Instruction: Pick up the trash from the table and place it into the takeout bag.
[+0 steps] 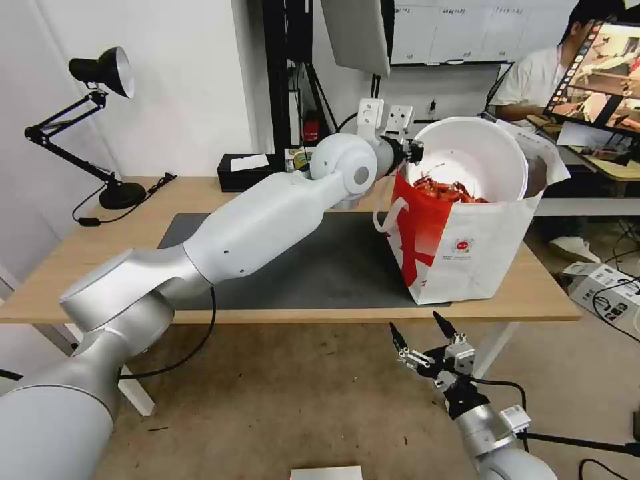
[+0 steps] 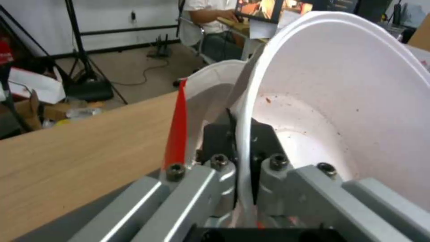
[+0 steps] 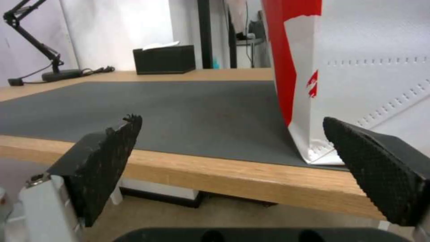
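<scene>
The takeout bag (image 1: 467, 250) stands upright on the right end of the bench (image 1: 87, 250), its base partly on the dark grey mat (image 1: 320, 267) and partly on bare wood near the front edge; its mouth is open upward, a white strap handle (image 1: 390, 220) hangs on the side that faces the mat; the small round red logo (image 1: 461, 245) faces the robot. The white plastic bowl (image 1: 477, 157) is tipped on its side at the bag's mouth, its round opening turned toward the robot and its bottom pointing away; its lower rim lies below the bag's top edge; red crayfish shells (image 1: 448, 190) are piled at the bowl's low side, just behind the bag's front wall. The left end effector (image 1: 415, 152) reaches across the mat and pinches the bowl's rim at its left side; in the left wrist view the thin white rim (image 2: 244, 158) runs between the two black pads (image 2: 215, 141), one inside the bowl and one outside; small reddish flecks mark the bowl's inner wall (image 2: 358, 101). The right end effector (image 1: 419, 330) is held just in front of the front edge of the bench, well apart from the bag, fingers spread wide and holding nothing; its pads (image 3: 105, 161) frame the bag's lower corner. A black tissue box (image 1: 248, 171) sits at the back of the bench; a black desk lamp (image 1: 100, 120) stands at the left rear.
</scene>
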